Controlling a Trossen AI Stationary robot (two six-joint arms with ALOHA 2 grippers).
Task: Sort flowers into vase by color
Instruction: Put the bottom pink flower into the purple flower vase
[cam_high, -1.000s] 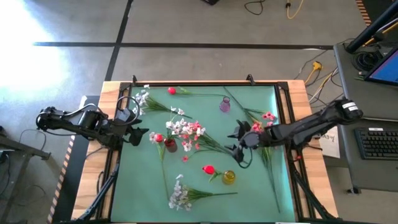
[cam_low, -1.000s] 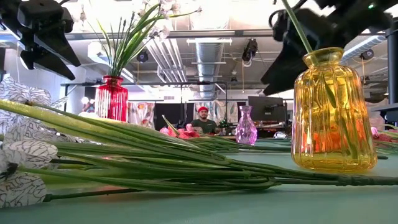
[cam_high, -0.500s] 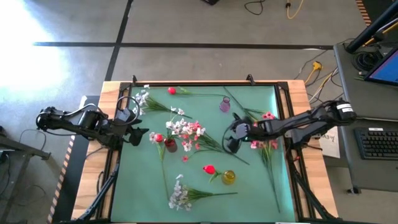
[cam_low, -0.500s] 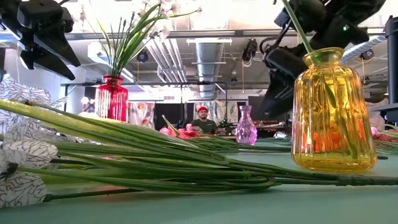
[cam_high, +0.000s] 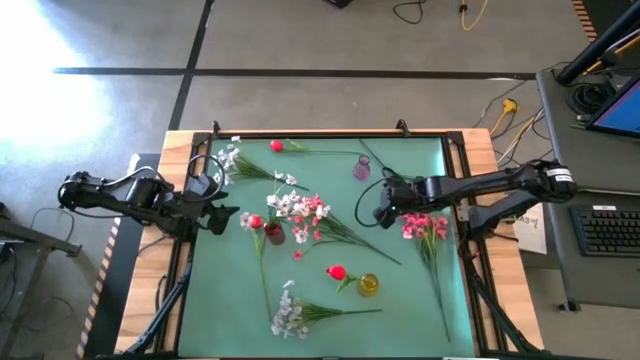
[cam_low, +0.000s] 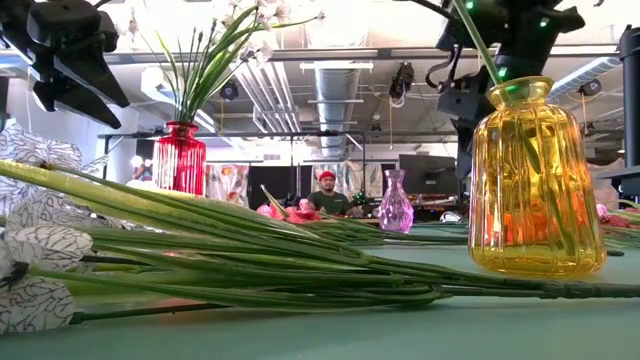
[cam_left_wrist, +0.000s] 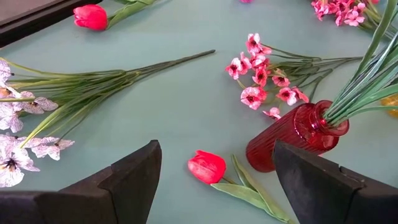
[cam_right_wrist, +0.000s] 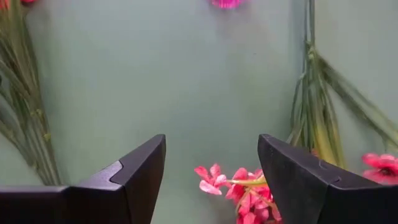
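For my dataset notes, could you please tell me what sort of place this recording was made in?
Probably a robotics lab or workshop: the green-topped table stands on bare concrete floor, exposed ceiling ducts run overhead, and a keyboard sits on a desk beside it.

Fingers (cam_right_wrist: 121, 180) apart, empty; pink blossoms (cam_right_wrist: 239, 186) between; green stems (cam_right_wrist: 311, 106) beyond.

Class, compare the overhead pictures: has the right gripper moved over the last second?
Yes. The right gripper has moved up the picture, away from the yellow vase, toward the purple vase.

Glossy ribbed glass yellow vase (cam_low: 537, 180); matt green table mat (cam_high: 330, 300); wooden table edge (cam_high: 483, 150)
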